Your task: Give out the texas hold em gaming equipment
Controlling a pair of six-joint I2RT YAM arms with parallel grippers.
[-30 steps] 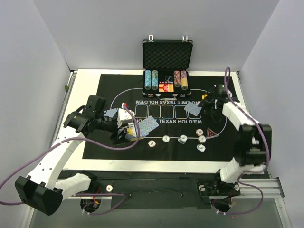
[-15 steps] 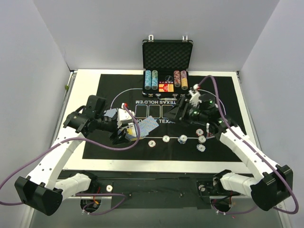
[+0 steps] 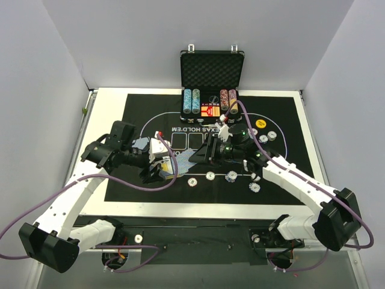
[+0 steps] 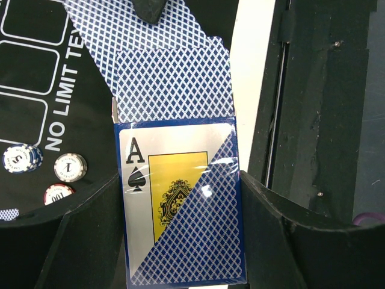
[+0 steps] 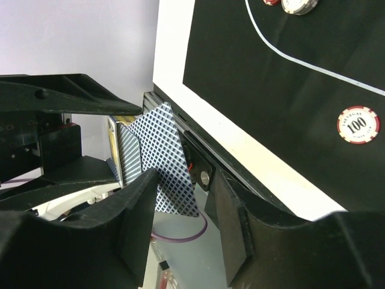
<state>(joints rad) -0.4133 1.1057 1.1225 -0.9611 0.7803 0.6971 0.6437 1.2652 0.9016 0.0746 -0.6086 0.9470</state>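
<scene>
My left gripper (image 4: 180,232) is shut on a deck of playing cards (image 4: 180,198) in its blue box with the ace of spades on the front. It holds the deck (image 3: 162,165) above the mat's left side. Blue-backed cards (image 4: 171,84) stick out of the box top. My right gripper (image 3: 201,153) has reached across to them. In the right wrist view its jaws (image 5: 183,192) stand open, with one blue-backed card (image 5: 162,159) between the fingers, near the left one. Poker chips (image 3: 231,176) lie in a row on the mat.
The black mat (image 3: 132,108) covers the table. At the back, the open case (image 3: 212,72) holds stacks of chips. A yellow button disc (image 3: 260,123) and two pale chips (image 3: 267,137) lie at the right. Another card (image 3: 140,143) lies by the left arm.
The right arm has swung left from the mat's right side to the deck, uncovering the disc and chips there. Its jaws widened, then narrowed. The left arm has not moved.
</scene>
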